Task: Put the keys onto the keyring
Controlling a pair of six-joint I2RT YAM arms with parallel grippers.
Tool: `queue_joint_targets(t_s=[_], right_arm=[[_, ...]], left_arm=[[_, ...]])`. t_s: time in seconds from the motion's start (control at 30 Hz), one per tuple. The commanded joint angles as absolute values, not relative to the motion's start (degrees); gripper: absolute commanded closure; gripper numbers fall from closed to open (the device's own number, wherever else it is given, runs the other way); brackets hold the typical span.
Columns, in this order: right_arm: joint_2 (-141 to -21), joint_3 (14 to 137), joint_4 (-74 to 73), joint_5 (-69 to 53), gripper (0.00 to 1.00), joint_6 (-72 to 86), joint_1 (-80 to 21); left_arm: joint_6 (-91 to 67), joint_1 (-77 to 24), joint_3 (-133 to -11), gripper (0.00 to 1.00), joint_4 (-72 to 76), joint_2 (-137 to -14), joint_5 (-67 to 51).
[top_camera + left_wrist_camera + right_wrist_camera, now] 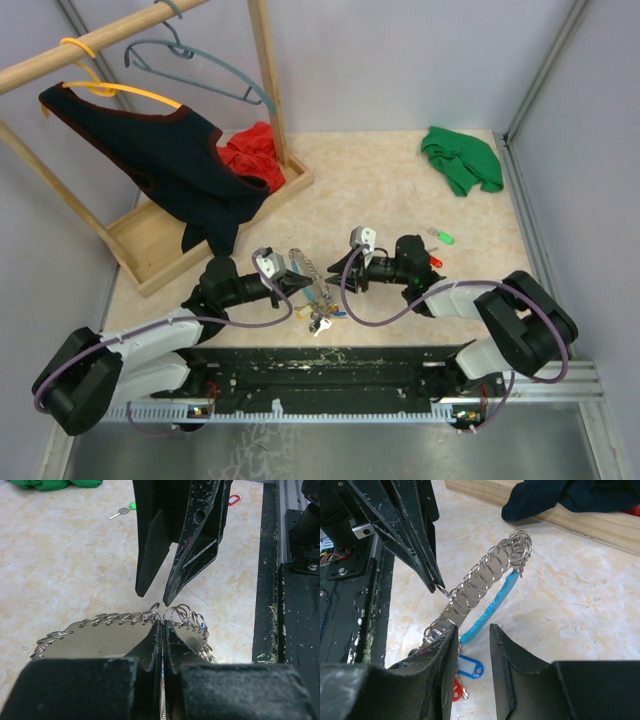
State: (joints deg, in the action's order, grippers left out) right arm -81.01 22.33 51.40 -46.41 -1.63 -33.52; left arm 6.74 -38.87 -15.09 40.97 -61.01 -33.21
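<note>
- The keyring (479, 582) is held up off the table (380, 190) between the two claws. Its silvery coil stands tilted, with the light-blue segment (492, 605) along its underside.
- The right wrist view shows the blue tag (470, 669) and the red tag (456, 690) hanging low beside its own finger.
- The left gripper (162, 625) has its jaws pressed together on the coil. The left wrist view shows the pinch close up, with rings fanning out to both sides.
- The right gripper (473, 628) has its jaws apart and nothing clamped. The lower end of the blue segment sits beyond the tips. In the left wrist view one of its tips is at or just above the coil.
- The green key (441, 237) and the red key (433, 262) lie on the table beside the right arm, well apart from the ring.
- The top view shows the green cloth (462, 160) at the far right corner.
</note>
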Motion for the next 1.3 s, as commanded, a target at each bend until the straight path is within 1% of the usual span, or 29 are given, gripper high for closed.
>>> queue_joint_targets(t_s=[0.0, 0.3, 0.43, 0.57, 0.63, 0.73, 0.83, 0.9, 1.0, 1.13, 1.27], right_arm=[[-81.2, 26.0, 50.8, -47.6, 0.68, -3.5, -33.1], [-82.7, 27.5, 53.6, -50.3, 0.67, -0.3, -33.1], [-83.0, 28.3, 53.2, -50.4, 0.69, 0.8, -33.1], [-83.0, 29.6, 51.1, -48.1, 0.73, 2.8, -33.1], [-82.0, 29.9, 47.4, -44.1, 0.73, 2.3, -33.1], [-78.4, 29.2, 41.8, -40.2, 0.68, -0.3, -33.2], [-73.9, 27.4, 39.0, -39.2, 0.59, -1.7, -33.1], [-71.4, 26.4, 37.4, -39.0, 0.53, -2.7, -33.1], [-68.9, 25.3, 36.2, -41.1, 0.46, -3.7, -33.2], [-69.8, 25.7, 36.4, -44.1, 0.45, -4.0, -33.9], [-72.4, 27.8, 34.1, -45.2, 0.47, -5.3, -35.3]], left_arm=[[7.7, -39.1, -16.4, 1.0, 43.5, -61.5, -35.6], [7.3, -39.2, -16.9, 1.0, 44.9, -62.6, -38.0], [7.2, -39.1, -17.3, 1.0, 45.4, -63.0, -39.7], [7.0, -39.1, -17.7, 1.0, 45.4, -63.0, -40.4], [6.9, -39.1, -17.6, 1.0, 45.4, -62.6, -39.7], [6.6, -39.1, -17.4, 1.0, 45.4, -62.0, -38.2], [6.4, -39.1, -17.3, 1.0, 45.5, -61.8, -38.0], [6.4, -39.1, -17.4, 1.0, 45.7, -61.9, -38.2], [6.4, -39.1, -17.4, 1.0, 45.7, -62.0, -38.5], [6.0, -39.2, -17.4, 1.0, 46.3, -62.0, -39.2], [5.7, -39.1, -17.7, 1.0, 46.6, -61.7, -40.0]])
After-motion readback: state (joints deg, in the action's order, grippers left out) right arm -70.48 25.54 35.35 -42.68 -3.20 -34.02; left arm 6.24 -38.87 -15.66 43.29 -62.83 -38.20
